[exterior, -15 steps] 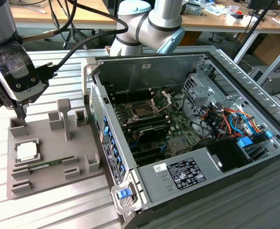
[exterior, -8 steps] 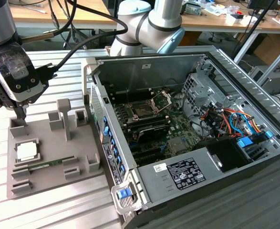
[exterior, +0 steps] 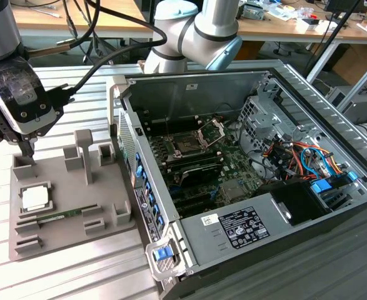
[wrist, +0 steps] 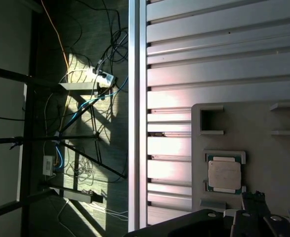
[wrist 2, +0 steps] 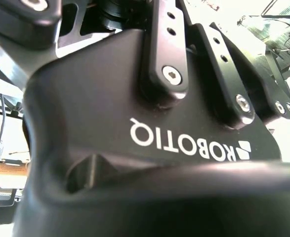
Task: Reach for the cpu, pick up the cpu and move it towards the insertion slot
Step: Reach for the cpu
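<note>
The pincer (exterior: 27, 151) is hanging over the grey holder's (exterior: 77, 234) corner at the exterior view's left; it is closed, and the cpu (exterior: 34, 198) is not in its grasp. That chip is lying flat nearby in a square recess, pale top up, edges squared to the holder, no long axis. The holder is sitting on the ribbed metal tabletop (exterior: 77, 275) beside the open computer case (exterior: 233, 231), its insertion slot (exterior: 186, 145) well apart. Cables (wrist: 116, 34) are trailing over the floor (wrist: 80, 61).

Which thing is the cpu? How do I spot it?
Find the grey holder block on the exterior view's left of the open computer case. In its square recess lies the cpu, a thin pale square chip, unlike the long green memory stick beside it.
</note>
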Available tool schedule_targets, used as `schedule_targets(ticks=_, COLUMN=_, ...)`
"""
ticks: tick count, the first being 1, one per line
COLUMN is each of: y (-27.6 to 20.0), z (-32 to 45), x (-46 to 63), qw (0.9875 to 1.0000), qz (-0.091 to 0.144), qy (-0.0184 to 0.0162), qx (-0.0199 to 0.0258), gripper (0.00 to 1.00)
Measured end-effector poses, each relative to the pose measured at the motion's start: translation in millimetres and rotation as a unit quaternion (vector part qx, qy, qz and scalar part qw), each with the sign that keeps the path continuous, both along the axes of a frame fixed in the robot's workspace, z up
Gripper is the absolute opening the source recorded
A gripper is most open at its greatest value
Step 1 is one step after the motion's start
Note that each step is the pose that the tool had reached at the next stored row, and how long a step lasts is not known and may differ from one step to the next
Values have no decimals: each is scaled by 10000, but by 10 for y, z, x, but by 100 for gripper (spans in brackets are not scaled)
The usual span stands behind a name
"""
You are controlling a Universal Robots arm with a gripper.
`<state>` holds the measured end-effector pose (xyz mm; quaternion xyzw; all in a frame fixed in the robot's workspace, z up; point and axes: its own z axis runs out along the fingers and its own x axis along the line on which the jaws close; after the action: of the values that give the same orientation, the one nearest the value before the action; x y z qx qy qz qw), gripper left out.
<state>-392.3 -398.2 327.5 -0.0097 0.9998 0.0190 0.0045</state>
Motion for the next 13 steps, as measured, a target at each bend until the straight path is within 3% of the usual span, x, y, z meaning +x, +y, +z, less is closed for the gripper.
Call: schedule_targets(ticks=13, y=0, z=-26, x=-10, qw=10000, qz=0, qy=-2, qx=0, gripper=11)
